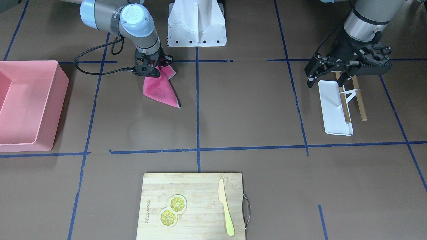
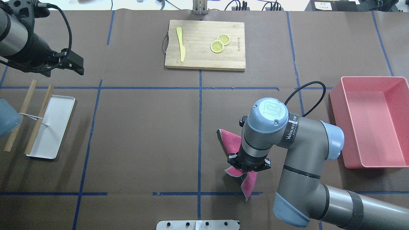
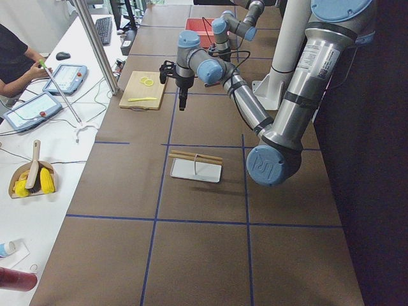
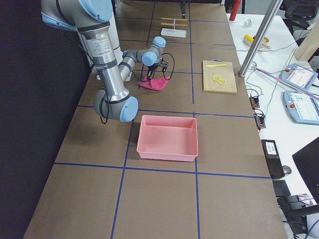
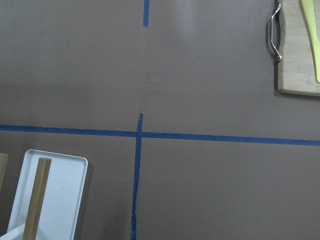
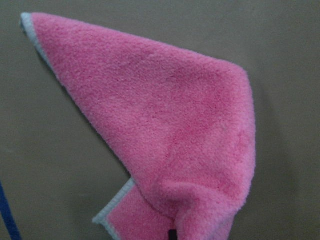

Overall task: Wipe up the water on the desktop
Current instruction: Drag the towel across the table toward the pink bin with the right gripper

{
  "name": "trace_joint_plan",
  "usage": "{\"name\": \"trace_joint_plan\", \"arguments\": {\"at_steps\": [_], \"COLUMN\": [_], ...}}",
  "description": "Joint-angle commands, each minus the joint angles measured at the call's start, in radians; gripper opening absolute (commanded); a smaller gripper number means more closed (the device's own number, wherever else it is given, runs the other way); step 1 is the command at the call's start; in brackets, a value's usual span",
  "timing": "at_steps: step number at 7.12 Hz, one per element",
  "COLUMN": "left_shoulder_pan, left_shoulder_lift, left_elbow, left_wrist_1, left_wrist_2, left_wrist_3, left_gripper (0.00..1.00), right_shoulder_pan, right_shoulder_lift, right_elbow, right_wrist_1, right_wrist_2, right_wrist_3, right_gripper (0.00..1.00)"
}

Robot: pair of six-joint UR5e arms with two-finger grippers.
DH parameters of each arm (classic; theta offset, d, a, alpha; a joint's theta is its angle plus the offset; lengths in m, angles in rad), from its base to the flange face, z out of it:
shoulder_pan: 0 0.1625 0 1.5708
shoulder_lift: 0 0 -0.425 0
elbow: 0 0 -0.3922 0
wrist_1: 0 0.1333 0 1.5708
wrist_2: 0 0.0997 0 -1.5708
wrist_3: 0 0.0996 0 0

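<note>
Progress reads as partway through the wipe, with nothing to prove it finished. Your right pincer (image 1: 151, 68) is closed on the pink cloth (image 1: 160, 90) near its middle. The rest of the cloth trails down in a folded wedge whose tip appears to rest on the tabletop (image 1: 250, 110). The cloth lies well apart from the cutting board (image 1: 200, 213), on the robot's side of it and a little toward the robot's right.

On the bare brown surface between the cloth and the board, the front-facing view shows a faint curved sheen. It may be a damp trace or only reflected light, and you cannot settle which from these views. No distinct puddle shows anywhere.

Your left pincer (image 1: 317, 77) hangs over the white tray (image 1: 333, 110), well apart from the board toward the robot's left. It carries nothing, and its jaws stand wide.

My judgement is that the cloth is in hand and down, and what remains is dragging it across that sheen toward the board, then putting the cloth away.
</note>
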Motion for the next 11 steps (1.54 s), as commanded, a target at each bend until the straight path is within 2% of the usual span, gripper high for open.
{"name": "trace_joint_plan", "arguments": {"at_steps": [1, 3, 5, 7, 9, 10, 11], "left_shoulder_pan": [0.0, 0.001, 0.003, 0.001, 0.001, 0.001, 0.001], "left_shoulder_lift": [0.001, 0.001, 0.0, 0.0, 0.001, 0.001, 0.001], "left_elbow": [-0.005, -0.005, -0.003, -0.003, 0.001, 0.009, 0.011], "left_wrist_1": [0.001, 0.0, 0.0, 0.0, 0.0, -0.003, -0.003], "left_wrist_2": [-0.003, -0.003, -0.003, -0.003, -0.003, -0.003, -0.003], "left_wrist_3": [-0.004, -0.004, -0.007, -0.008, -0.003, -0.001, -0.001], "left_gripper": [1.0, 1.0, 1.0, 1.0, 1.0, 1.0, 1.0], "right_shoulder_pan": [0.049, 0.161, 0.247, 0.368, 0.42, 0.477, 0.518], "right_shoulder_lift": [-0.016, -0.022, -0.029, -0.027, -0.026, -0.026, -0.027], "right_elbow": [-0.004, -0.042, -0.15, -0.157, -0.155, -0.125, -0.073], "right_wrist_1": [0.003, -0.005, 0.006, -0.008, -0.009, -0.009, -0.073], "right_wrist_2": [-0.039, -0.036, -0.04, -0.024, -0.02, 0.046, 0.077], "right_wrist_3": [-0.007, -0.125, -0.247, -0.381, -0.415, -0.417, -0.418], "right_gripper": [0.0, 0.0, 0.0, 0.0, 0.0, 0.0, 0.0]}}
